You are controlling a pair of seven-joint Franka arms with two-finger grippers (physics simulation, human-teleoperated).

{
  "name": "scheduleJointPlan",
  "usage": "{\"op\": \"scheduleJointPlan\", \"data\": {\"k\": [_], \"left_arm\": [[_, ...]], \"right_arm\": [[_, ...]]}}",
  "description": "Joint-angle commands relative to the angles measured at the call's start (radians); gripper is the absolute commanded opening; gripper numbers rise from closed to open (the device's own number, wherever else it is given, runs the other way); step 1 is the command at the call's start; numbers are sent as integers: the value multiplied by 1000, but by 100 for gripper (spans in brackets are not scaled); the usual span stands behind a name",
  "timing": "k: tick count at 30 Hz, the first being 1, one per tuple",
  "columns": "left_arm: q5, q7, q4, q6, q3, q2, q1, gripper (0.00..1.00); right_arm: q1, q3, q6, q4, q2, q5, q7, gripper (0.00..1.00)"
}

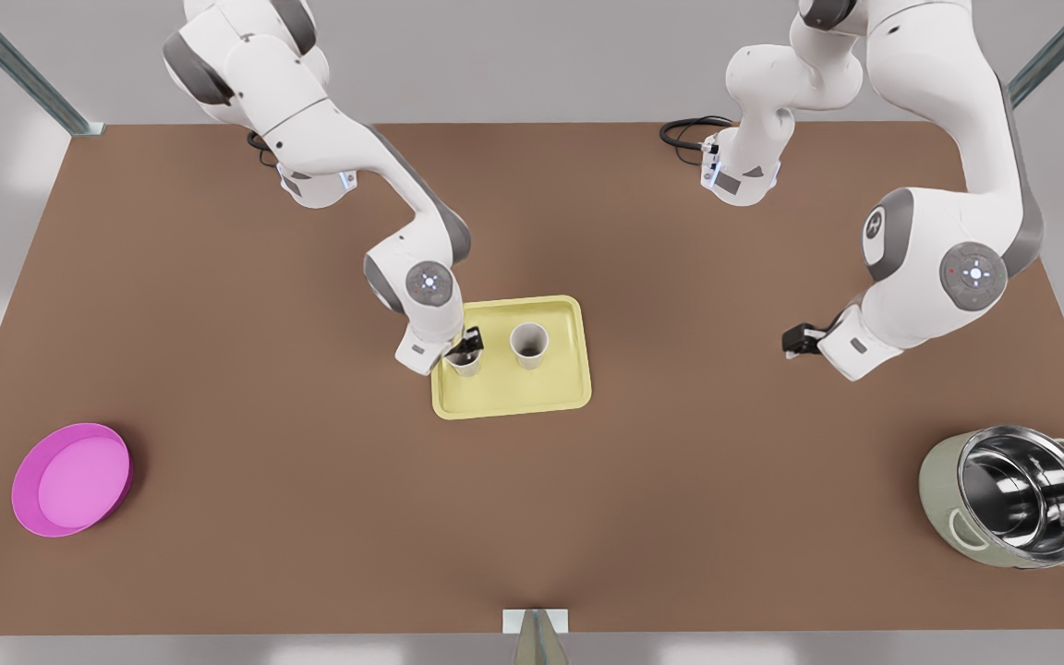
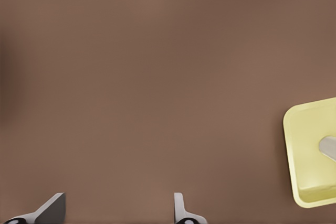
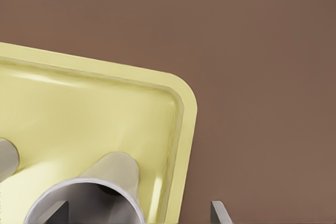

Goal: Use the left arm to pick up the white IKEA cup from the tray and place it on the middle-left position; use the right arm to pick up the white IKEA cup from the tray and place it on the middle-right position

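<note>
White cups, two of them, stand upright and apart on the tray [image 1: 513, 402], which lies mid-table with its long sides facing the far and near edges of the table [image 1: 310, 554].

My right gripper [image 1: 467, 349] is the one on the front view's left, down over the tray's corner on that side. It is spread wide. In the right wrist view one finger [image 3: 52, 211] sits within the rim of the nearer cup [image 1: 465, 364] and the other finger [image 3: 220, 214] hangs outside the tray's raised rim, over brown tabletop. That cup stands just beside the tray's rounded edge. The second cup [image 1: 529, 344] stands farther in, toward the front view's right, with bare yellow floor between the two.

My left gripper [image 1: 795, 340] is on the front view's right, well apart from the tray and above bare table. Its fingers [image 2: 52, 208] are spread wide too, with nothing between them. In the left wrist view a corner of the tray sits off to one side.

Broad open tabletop lies on both sides of the tray. A round pink dish [image 1: 70, 480] sits near the front view's lower left corner, and a steel-lined pot [image 1: 1012, 494], standing upright, sits near the lower right, both far from the tray and from either gripper.
</note>
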Motion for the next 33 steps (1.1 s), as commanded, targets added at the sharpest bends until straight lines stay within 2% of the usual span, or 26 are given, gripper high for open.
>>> {"op": "scheduleJointPlan", "data": {"k": [1,3,7,8,15,17,19,22,23,24,26,28,29,33], "left_arm": [[2,5,-1,29,1,2,0,100],[0,5,-1,28,1,2,1,100],[2,5,-1,28,1,4,1,100],[2,5,-1,29,1,6,1,100],[2,2,4,35,1,9,-2,100],[2,-7,7,35,-2,9,-4,100],[2,-7,10,37,-2,12,-5,100],[3,-73,10,34,-3,12,-51,100],[5,-140,10,37,-3,18,-103,100],[11,-215,7,43,-2,29,-164,100],[20,-236,4,45,0,33,-180,100],[31,-225,4,83,-3,36,-194,100],[34,-239,5,92,-2,52,-247,100],[-6,-305,-12,100,-5,49,-287,100]], "right_arm": [[1,0,18,0,12,1,184,100],[1,0,14,0,34,1,187,100],[36,0,5,2,69,0,302,48],[36,0,5,2,69,0,300,40],[24,-6,-25,3,35,3,307,29],[-4,-6,-55,8,11,10,299,21],[-18,-7,-78,11,-3,12,300,0],[-27,-21,-166,14,-86,21,250,0],[-88,-18,-187,14,-127,82,164,0],[-174,-18,-235,14,-160,145,-15,0],[-300,-21,-291,28,-172,141,-308,0],[-455,-21,-284,45,-163,139,-670,0],[-525,-21,-273,52,-146,138,-825,0],[-622,-21,-256,164,6,133,-1030,0]]}}
